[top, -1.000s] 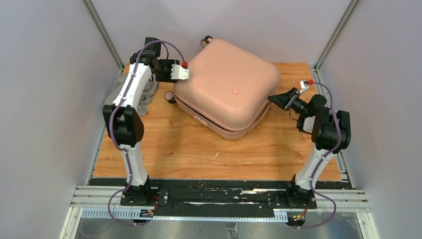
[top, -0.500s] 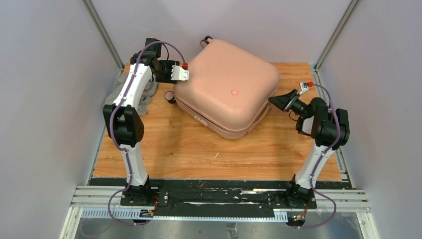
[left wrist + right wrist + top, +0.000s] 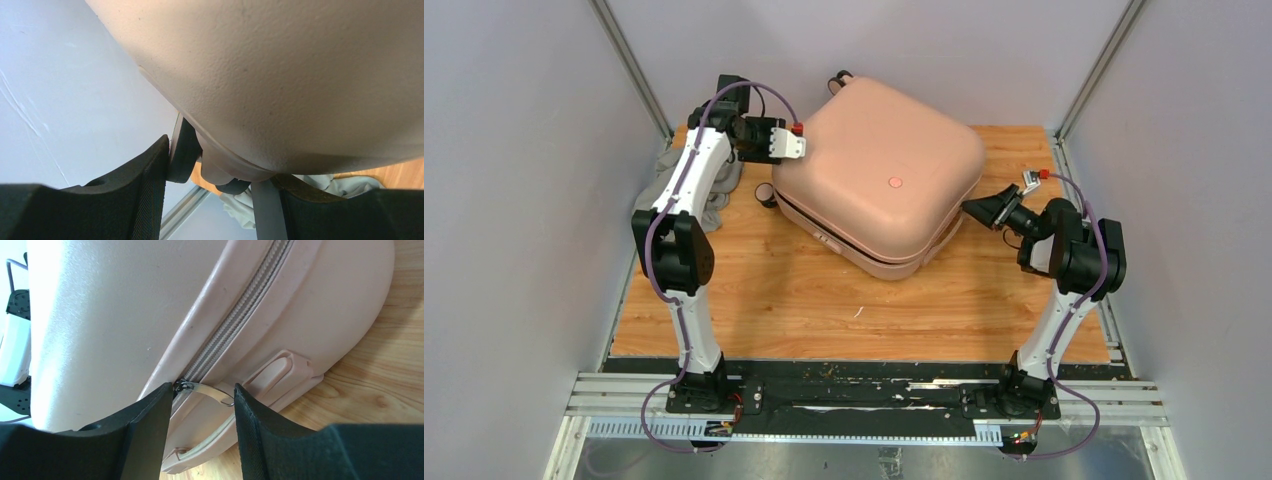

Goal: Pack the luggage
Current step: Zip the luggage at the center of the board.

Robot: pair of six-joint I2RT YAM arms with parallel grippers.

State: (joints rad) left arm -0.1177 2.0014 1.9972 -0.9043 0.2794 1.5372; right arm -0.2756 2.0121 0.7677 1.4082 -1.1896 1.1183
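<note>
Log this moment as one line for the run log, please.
pink suitcase: lid down on table | left claw: open, at far-left corner | right claw: open, zipper pull between fingers

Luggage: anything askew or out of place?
The luggage lies lid-down, turned diagonal to the table edges. A grey cloth sits bunched outside it by the left arm, apparently unpacked.

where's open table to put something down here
Bare table between the suitcase and the near edge. Crowded at the far left, with left claw and grey cloth, and at the suitcase's right side, by the right claw.
</note>
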